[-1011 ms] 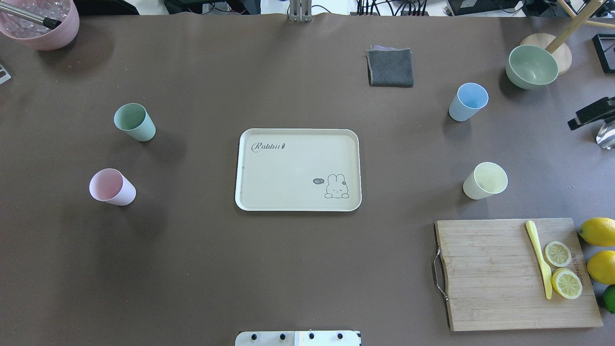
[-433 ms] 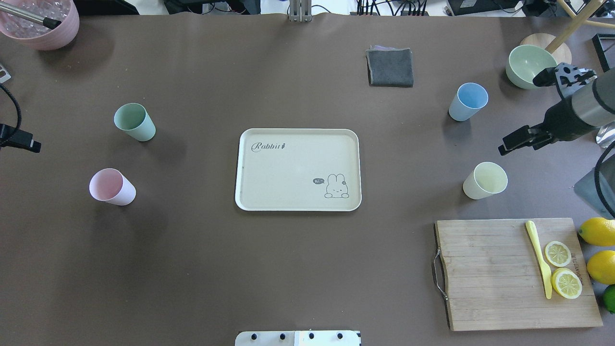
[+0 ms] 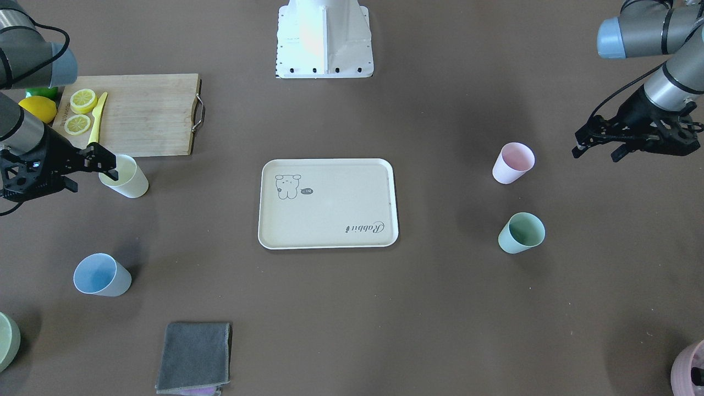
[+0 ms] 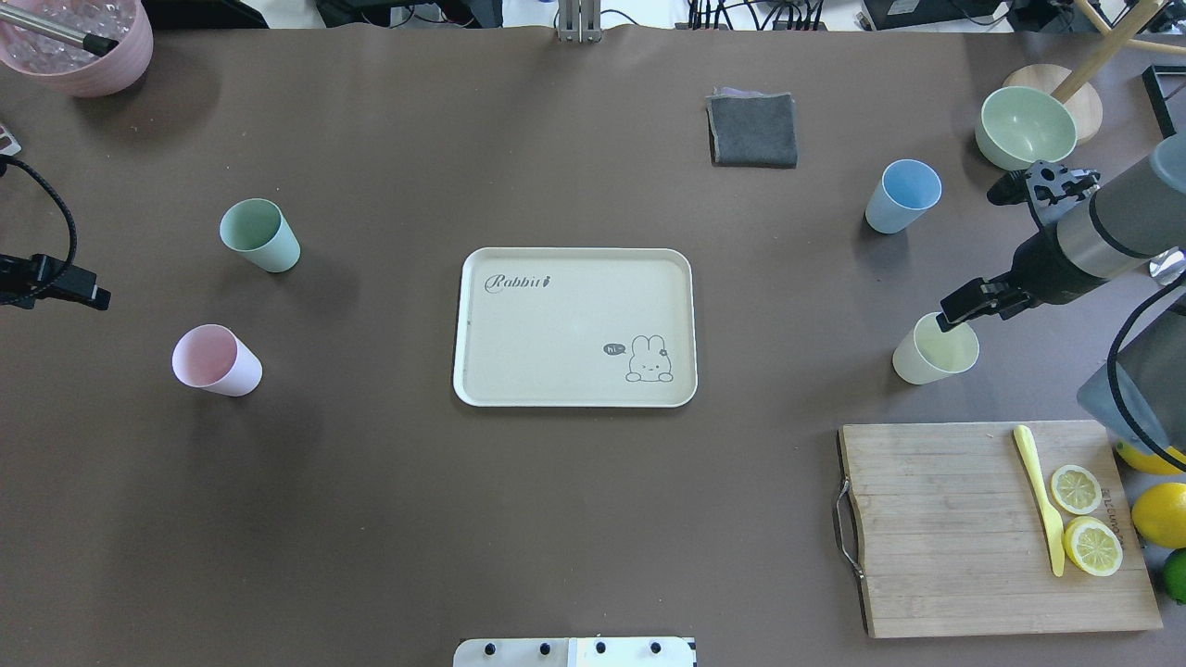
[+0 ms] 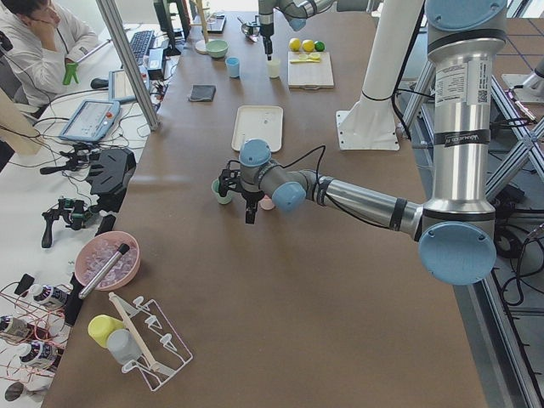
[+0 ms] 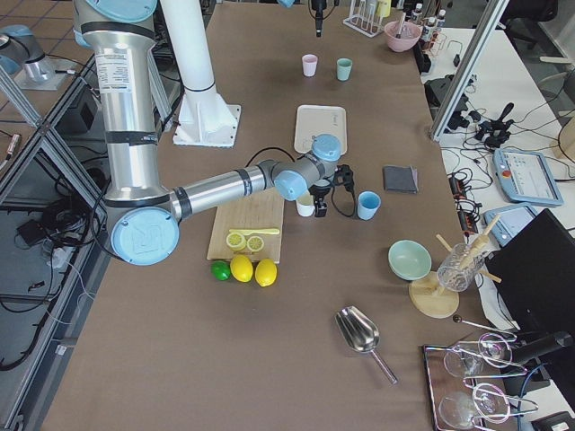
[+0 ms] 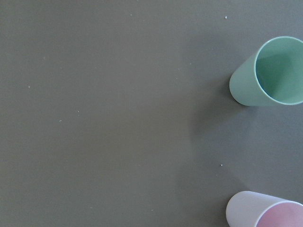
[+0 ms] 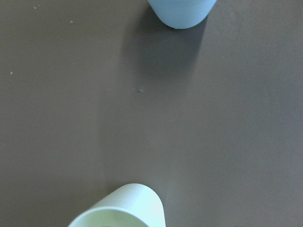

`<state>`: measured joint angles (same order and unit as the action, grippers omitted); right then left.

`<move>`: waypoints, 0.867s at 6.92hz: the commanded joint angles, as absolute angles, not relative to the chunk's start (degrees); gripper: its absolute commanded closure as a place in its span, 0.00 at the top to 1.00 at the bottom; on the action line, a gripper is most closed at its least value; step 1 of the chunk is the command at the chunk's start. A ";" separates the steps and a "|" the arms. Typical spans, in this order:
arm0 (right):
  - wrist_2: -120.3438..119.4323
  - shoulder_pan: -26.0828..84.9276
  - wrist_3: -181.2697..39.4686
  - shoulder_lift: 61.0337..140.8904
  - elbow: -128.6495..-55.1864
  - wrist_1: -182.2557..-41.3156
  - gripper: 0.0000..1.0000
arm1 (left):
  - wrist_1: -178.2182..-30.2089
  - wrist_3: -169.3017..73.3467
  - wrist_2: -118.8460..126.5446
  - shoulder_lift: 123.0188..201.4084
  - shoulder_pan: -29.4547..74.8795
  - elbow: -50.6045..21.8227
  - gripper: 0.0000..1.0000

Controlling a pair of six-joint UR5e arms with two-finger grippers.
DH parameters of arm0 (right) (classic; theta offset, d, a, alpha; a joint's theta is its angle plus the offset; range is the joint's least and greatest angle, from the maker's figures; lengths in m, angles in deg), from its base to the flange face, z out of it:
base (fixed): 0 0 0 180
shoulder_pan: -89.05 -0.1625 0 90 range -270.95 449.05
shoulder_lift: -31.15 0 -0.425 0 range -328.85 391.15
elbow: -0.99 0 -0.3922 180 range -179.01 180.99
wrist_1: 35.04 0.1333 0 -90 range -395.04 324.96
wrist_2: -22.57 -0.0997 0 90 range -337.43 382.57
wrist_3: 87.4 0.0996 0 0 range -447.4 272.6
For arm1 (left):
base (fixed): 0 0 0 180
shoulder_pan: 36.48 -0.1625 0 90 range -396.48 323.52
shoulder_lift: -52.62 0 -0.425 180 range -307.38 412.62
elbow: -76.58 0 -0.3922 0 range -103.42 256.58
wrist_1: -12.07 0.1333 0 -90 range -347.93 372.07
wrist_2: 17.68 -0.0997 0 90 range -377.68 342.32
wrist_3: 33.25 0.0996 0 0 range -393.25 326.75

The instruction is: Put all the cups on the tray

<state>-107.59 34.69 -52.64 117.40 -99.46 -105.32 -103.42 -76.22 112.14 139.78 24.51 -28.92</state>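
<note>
Tray [image 4: 574,326] mid-table, no cup on it yet; all four cups upright on table, well apart from tray. Green cup [image 4: 260,235] and pink cup [image 4: 216,360] off tray's left side, blue cup [image 4: 902,195] and yellow cup [image 4: 936,348] off its right: likely one pair per arm. Right gripper [image 3: 92,175] hovers close by yellow cup, on side away from tray, probably lining up first pick; fingers look spread, holding and touching nothing. Left gripper [image 3: 597,155] beyond pink cup from tray, likewise spread, unladen
</note>
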 commanded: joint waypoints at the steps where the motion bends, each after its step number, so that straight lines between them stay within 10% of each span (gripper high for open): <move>1: -107.51 35.88 -52.68 118.08 -99.29 -105.35 0.47 | -103.42 -79.55 111.87 140.60 21.46 -28.98 0.98; 2: -107.34 36.40 -52.60 117.82 -99.03 -105.35 0.00 | -103.51 -82.09 109.34 141.12 18.91 -29.07 0.98; 5: -108.12 36.93 -51.37 114.68 -99.38 -105.87 0.00 | -103.69 -88.53 104.50 143.32 10.47 -28.80 0.87; 6: -108.82 37.63 -47.54 110.39 -99.12 -106.40 0.00 | -103.60 -88.62 104.22 143.15 10.02 -28.63 0.48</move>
<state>-108.16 36.99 -50.79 114.57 -99.25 -105.82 -103.63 -87.97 105.31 143.04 11.52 -28.85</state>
